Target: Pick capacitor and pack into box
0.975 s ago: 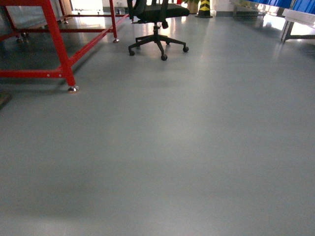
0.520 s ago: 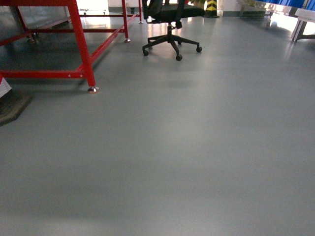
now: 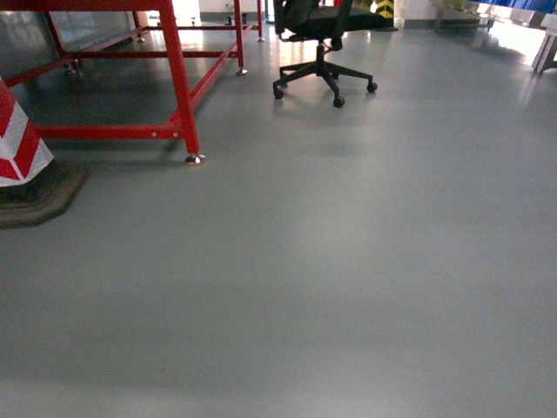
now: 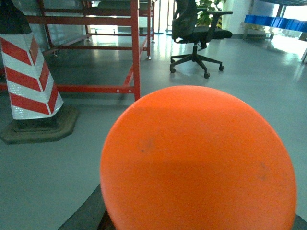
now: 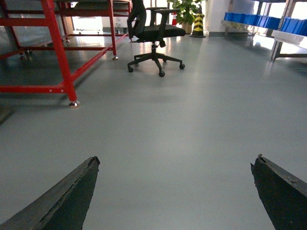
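the head view showed an open stretch of grey floor (image 3: 331, 279), with neither arm in it. a red steel frame (image 3: 178, 83) stood at upper left, one of its feet (image 3: 194, 159) resting on the floor. a red-and-white striped cone (image 3: 17, 144) on a dark base stood at the left edge, just beside the frame. a black office chair (image 3: 322, 52) on castors stood behind the frame, apart from it. the right wrist view showed the right gripper (image 5: 175, 191) with its two dark fingers (image 5: 67, 201) spread wide apart over bare floor, nothing between them. farther off in that view were the chair, a potted plant (image 5: 184, 9), a yellow-and-black post (image 5: 198, 21) and blue bins (image 5: 249, 19) on racking at upper right. the left wrist view was largely filled by the capacitor, an orange round disc (image 4: 199, 163) close to the lens; the left gripper was holding it. the box was not seen in any of the three views.
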You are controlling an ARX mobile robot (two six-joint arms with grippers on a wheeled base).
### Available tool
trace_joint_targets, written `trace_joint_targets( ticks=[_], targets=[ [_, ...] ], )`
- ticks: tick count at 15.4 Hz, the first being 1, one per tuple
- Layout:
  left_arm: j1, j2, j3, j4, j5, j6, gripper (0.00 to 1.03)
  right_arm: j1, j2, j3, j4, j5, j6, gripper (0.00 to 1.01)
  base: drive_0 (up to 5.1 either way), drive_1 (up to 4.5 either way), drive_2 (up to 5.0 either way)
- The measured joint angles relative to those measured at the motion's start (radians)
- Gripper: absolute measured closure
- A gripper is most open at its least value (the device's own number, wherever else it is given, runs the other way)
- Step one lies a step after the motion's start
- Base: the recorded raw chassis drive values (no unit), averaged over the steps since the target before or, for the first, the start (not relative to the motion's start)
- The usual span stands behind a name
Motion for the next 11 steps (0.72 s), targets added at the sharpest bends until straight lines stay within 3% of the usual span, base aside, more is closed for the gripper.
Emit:
trace_joint_targets(
  ticks=[11],
  targets=[
    [0.000,0.000,0.000,0.003,0.000,0.000,0.59,0.000,0.000,0.000,0.000,0.000,0.000,0.03,-5.1,2.31,2.3]
  ],
)
